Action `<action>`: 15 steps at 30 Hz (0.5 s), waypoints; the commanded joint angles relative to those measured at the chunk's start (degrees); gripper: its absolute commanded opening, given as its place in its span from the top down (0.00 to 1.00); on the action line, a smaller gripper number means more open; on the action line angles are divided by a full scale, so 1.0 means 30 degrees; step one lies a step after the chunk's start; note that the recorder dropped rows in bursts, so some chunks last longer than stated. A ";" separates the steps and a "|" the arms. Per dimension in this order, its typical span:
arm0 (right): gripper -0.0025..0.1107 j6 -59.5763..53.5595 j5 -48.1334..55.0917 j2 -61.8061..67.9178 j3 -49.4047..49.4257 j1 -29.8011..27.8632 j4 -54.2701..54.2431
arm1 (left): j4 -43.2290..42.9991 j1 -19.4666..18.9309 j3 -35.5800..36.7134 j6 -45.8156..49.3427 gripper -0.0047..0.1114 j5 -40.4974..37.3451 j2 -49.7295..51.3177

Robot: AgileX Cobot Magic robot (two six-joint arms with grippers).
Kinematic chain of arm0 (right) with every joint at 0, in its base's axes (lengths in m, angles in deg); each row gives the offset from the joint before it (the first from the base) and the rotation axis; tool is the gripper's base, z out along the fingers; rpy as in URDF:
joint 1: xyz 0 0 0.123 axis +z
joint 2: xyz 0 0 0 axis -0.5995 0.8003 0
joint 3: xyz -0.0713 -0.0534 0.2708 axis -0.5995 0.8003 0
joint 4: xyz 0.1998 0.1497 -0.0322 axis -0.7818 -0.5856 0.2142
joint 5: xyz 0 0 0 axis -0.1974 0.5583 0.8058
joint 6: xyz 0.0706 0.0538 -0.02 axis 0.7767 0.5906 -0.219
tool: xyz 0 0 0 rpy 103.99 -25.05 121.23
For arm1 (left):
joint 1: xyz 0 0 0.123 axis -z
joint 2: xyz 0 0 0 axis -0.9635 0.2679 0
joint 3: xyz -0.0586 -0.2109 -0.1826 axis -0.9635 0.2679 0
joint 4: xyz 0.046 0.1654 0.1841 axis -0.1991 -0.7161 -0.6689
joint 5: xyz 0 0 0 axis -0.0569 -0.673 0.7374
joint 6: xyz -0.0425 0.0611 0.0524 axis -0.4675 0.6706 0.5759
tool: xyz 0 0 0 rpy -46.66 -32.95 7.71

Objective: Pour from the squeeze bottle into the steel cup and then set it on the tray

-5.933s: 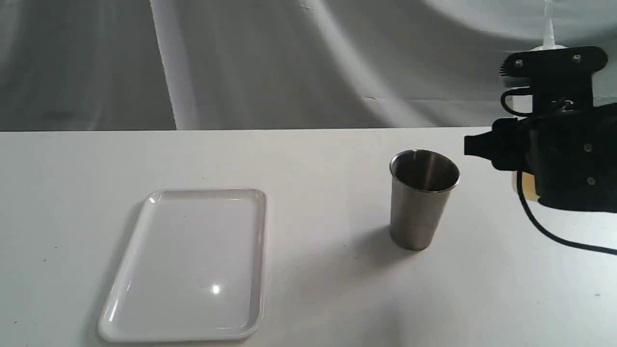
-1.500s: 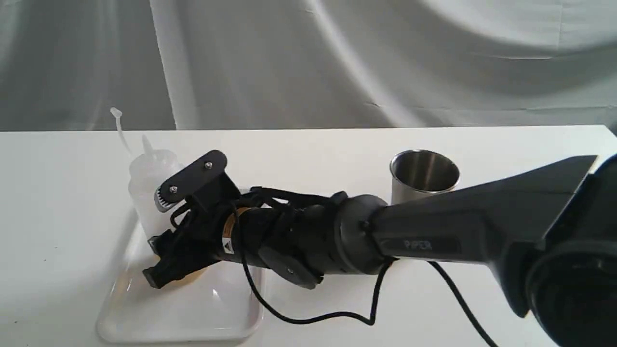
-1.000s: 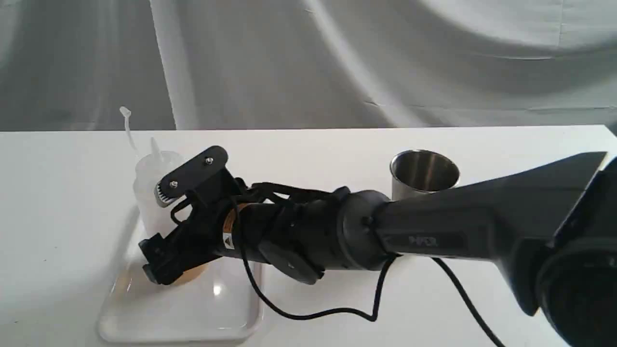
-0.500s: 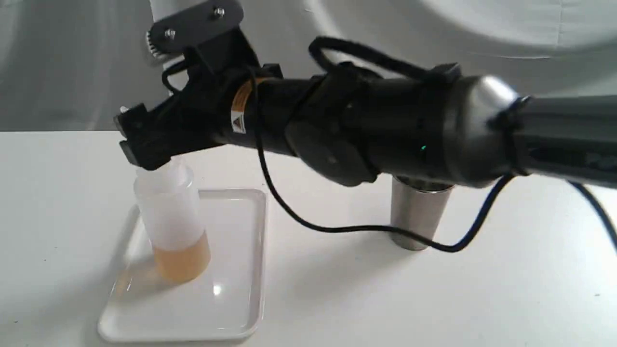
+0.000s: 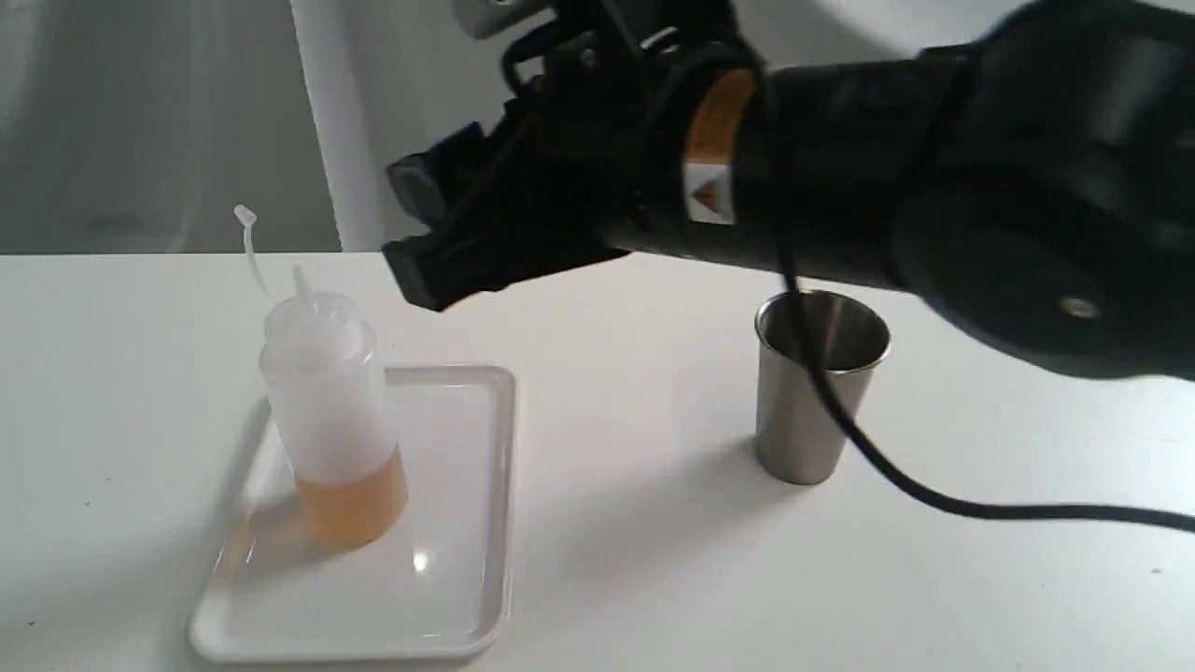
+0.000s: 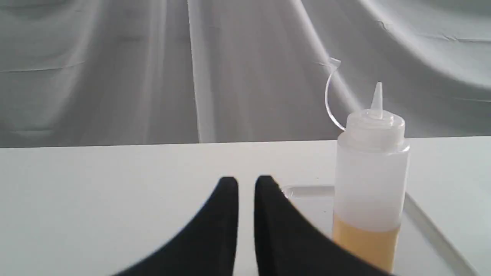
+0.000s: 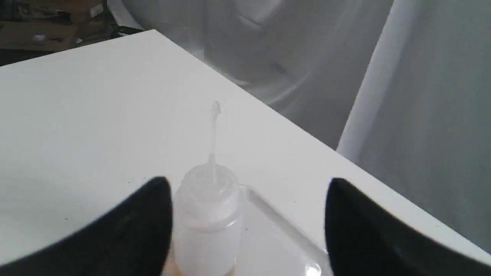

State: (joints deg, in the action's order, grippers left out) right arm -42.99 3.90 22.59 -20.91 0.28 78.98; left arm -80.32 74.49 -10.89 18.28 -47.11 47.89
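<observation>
Placement is looking done in the exterior view: the squeeze bottle (image 5: 327,411) is standing upright on the tray (image 5: 467,597), orange liquid sitting low in it, below and just ahead of the right gripper (image 5: 411,229), which is hanging raised with its jaws apart and nothing in them. The steel cup (image 5: 812,411) is standing well behind the fingertips, under the arm's wrist, with the arm's cable (image 5: 840,420) crossing in front of it; contact is not readable, and neither is the cup's fill. In the left wrist view the left gripper (image 6: 246,182) is held raised with its jaws nearly together and holding nothing; the squeeze bottle (image 6: 370,180) is standing ahead of it and off to one side, on the tray (image 6: 307,190). In the right wrist view the squeeze bottle (image 7: 209,214) is showing beneath the spread jaws, nearer one finger, with its cap strap (image 7: 214,130) pointing up past the tips. Risks, as a judgement: a finger clipping that strap or the nozzle during any move away would be tipping the bottle, and the cable dragging on the cup's rim would be toppling the cup.
</observation>
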 commanded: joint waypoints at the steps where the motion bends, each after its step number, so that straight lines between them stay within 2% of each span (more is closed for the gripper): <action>1: 0.57 0.0101 0.0054 -0.2296 0.1916 -0.0001 0.0210 | 0.0052 -0.0010 0.0085 -0.0058 0.89 0.0030 -0.0088; 5: 0.70 0.0101 0.0054 -0.4709 0.3770 -0.0001 0.0210 | 0.0052 -0.0010 0.0085 -0.0058 0.89 0.0030 -0.0088; 11: 0.95 0.0520 0.0054 -0.7528 0.5878 -0.0001 0.0210 | 0.0052 -0.0010 0.0085 -0.0058 0.89 0.0030 -0.0088; 15: 0.98 0.0591 0.0054 -0.8897 0.6828 -0.0001 0.0210 | 0.0052 -0.0010 0.0085 -0.0058 0.89 0.0030 -0.0088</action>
State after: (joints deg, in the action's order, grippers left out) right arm -41.43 3.95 -2.64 -1.49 0.28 79.39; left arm -80.32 74.49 -10.89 18.28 -47.11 47.89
